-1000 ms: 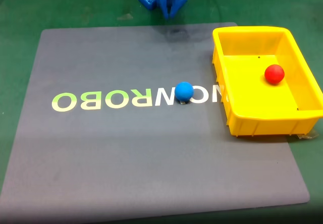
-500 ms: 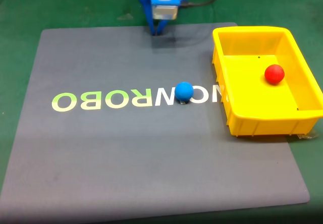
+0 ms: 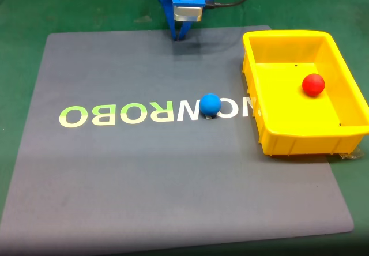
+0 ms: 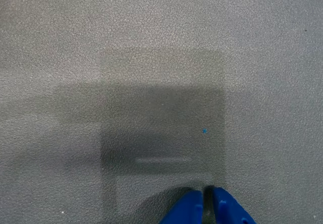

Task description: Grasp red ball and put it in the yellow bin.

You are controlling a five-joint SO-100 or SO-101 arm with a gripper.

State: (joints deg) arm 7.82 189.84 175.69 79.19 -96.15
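Observation:
The small red ball (image 3: 313,85) lies inside the yellow bin (image 3: 286,140), toward its right wall, at the right of the fixed view. My blue gripper (image 3: 179,37) hangs at the back edge of the grey mat, far left of the bin, pointing down. In the wrist view the two blue fingertips of the gripper (image 4: 206,200) stand pressed together just above the bare mat, shut with nothing between them.
A blue ball (image 3: 210,104) rests mid-mat on the printed lettering (image 3: 121,115), just left of the bin. The grey mat (image 3: 144,181) lies on a green table (image 3: 23,14). Cables and the arm's base sit at the back edge.
The arm shifted and turned slightly at the mat's back edge. Both balls and the bin stayed still.

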